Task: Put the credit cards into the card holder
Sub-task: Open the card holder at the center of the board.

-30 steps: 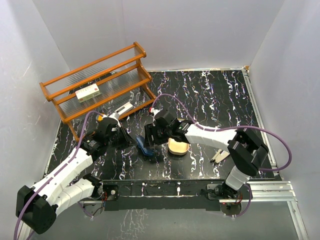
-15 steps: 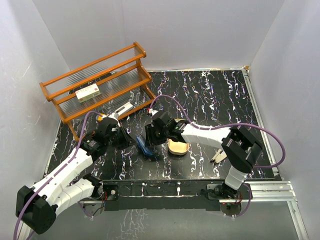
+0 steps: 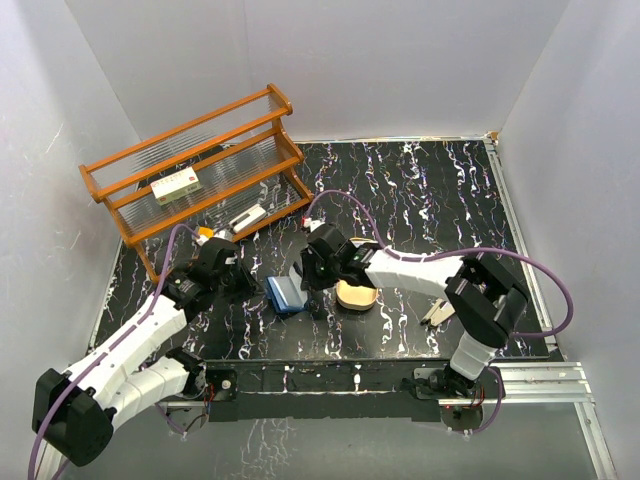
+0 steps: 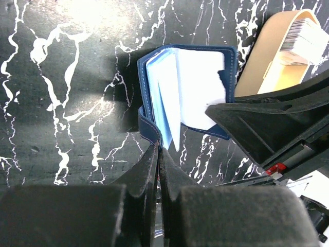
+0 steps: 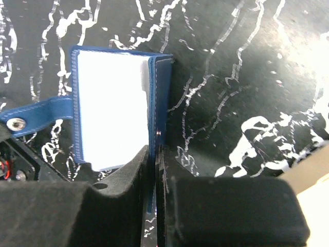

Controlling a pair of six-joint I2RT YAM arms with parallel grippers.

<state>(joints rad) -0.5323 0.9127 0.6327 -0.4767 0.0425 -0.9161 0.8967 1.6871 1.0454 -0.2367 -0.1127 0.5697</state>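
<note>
I have the card holder (image 3: 287, 294) held open above the counter (image 3: 420, 200), its pale blue pockets facing up, between my two arms. My left claw (image 4: 157, 150) is pinched together on the holder's strap end, on the holder's left side. My right claw (image 5: 153, 153) is clamped on the dark blue cover edge on the holder's right side, with the cover caught between its fingers. The oval tan tray (image 3: 357, 306) sits just right of the holder and has a white barcoded piece (image 4: 303, 36) in it. The credit cards (image 3: 437, 313) lie flat on the counter farther right of the holder, beyond the tray. The wooden rack (image 3: 200, 170) stands well behind the holder, to its left.
</note>
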